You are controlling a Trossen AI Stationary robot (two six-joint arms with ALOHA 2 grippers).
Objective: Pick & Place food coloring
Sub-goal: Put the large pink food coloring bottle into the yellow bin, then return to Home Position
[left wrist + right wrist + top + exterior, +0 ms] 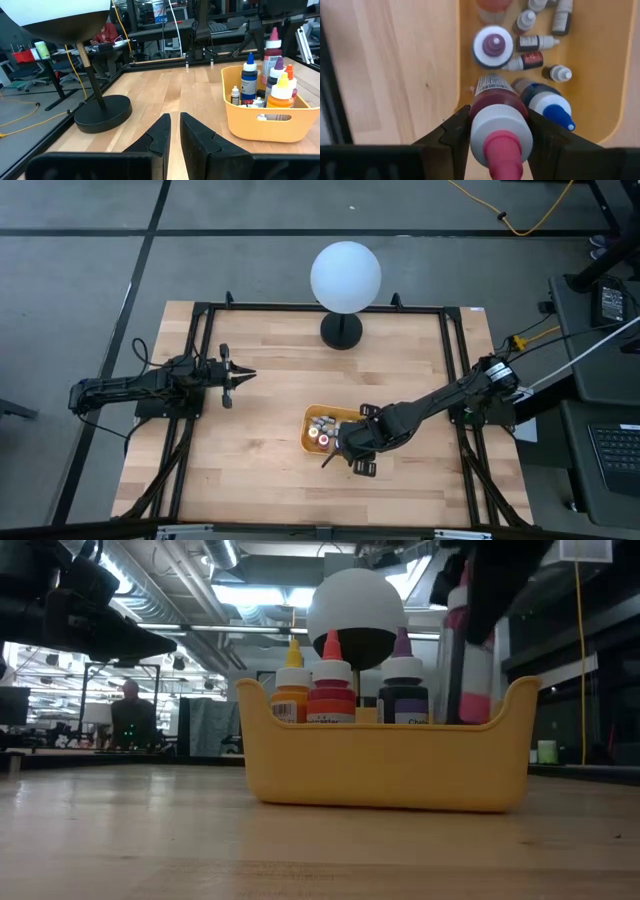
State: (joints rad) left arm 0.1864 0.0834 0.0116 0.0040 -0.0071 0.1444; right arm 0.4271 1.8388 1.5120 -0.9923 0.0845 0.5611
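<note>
A: Where's the pink bottle (496,107)?

B: Pinched by the right gripper (499,131) just below its cap, over the yellow bin (312,442) holding the other bottles (330,690).

A: Handling?

B: Probably light, smooth plastic; holding near the shoulder looks sensible.

A: Left gripper (172,131)?

B: Nearly pressed together, empty, well apart. Wooden table (260,360), a lamp (344,280), workshop behind.

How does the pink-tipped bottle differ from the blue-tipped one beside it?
The pink-tipped bottle is clamped in the right gripper; the blue-tipped bottle stands free in the yellow bin. Pink's liquid is reddish, blue's dark. Pink sits higher than blue. Both have white collars.
</note>
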